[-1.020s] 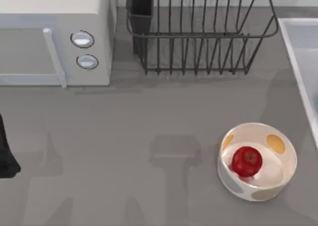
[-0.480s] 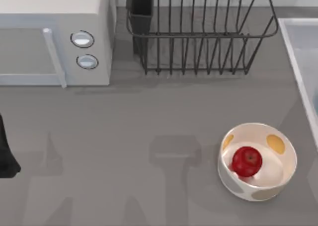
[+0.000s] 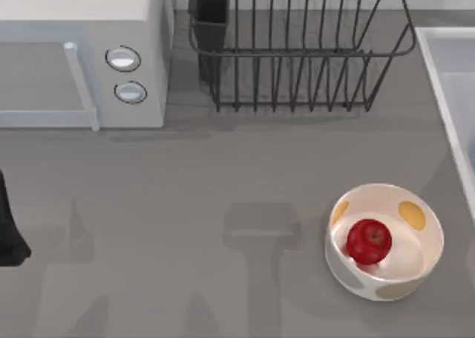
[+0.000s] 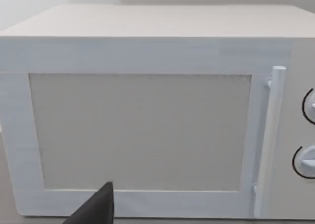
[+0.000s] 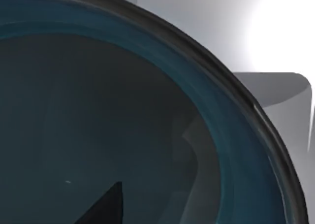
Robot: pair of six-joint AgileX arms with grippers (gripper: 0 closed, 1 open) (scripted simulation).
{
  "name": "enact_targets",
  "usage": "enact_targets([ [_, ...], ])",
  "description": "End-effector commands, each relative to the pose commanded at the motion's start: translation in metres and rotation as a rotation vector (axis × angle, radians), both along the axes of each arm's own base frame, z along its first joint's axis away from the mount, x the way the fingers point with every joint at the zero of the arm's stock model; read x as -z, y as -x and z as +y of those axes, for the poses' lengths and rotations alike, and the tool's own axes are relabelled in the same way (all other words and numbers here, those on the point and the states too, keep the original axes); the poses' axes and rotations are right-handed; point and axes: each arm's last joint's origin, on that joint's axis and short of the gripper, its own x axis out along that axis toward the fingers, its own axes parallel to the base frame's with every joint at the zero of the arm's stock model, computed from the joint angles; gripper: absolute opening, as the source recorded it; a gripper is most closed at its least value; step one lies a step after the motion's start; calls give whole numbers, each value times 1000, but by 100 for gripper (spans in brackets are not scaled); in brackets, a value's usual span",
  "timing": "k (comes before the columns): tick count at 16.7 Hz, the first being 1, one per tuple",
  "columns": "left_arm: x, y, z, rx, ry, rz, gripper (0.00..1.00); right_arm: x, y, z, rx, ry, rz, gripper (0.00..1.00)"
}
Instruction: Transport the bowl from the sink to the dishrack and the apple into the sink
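- The bowl (image 5: 98,111) sits close under the right hand (image 5: 106,207). The right wrist view looks into its dark teal hollow, with pale basin wall beyond the rim, so I judge it is in the sink (image 3: 439,93), at 3 o'clock on the bench.
- One dark tip of the right hand hangs over the inside of the bowl. Whether that hand is open or closed I cannot tell.
- The left arm (image 3: 9,226) is parked at 9 o'clock, facing the microwave (image 3: 74,26). I cannot tell its hand's state either.
- The apple (image 3: 369,241) rests in the white bowl (image 3: 412,215) at about 4 o'clock. The dishrack (image 3: 297,52) stands bare at 12 o'clock.
- Risk: a pinch on the smooth, curved rim may slide, so the bowl tips or drops back into the sink.
- Risk: a low lift could knock the bowl against the sink's raised rim, or later against the rack's upright bars.
- Risk: the apple is round and glossy, so a poor grip could send it rolling across the bench.
- Compared with a second ago, the apple, white bowl and rack lie where they did. Only the soft shadow on the bench beside the sink has shifted.
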Motion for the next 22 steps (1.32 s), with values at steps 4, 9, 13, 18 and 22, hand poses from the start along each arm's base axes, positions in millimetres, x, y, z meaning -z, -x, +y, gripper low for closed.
enact_targets([
  [4, 0, 0, 0, 0, 0, 0, 100, 0, 0, 0, 0, 0, 0, 55],
  [9, 0, 0, 0, 0, 0, 0, 100, 0, 0, 0, 0, 0, 0, 17],
  [13, 0, 0, 0, 0, 0, 0, 100, 0, 0, 0, 0, 0, 0, 0],
  [18, 0, 0, 0, 0, 0, 0, 100, 0, 0, 0, 0, 0, 0, 0],
  [22, 0, 0, 0, 0, 0, 0, 100, -6, 2, 0, -2, -2, 2, 0],
])
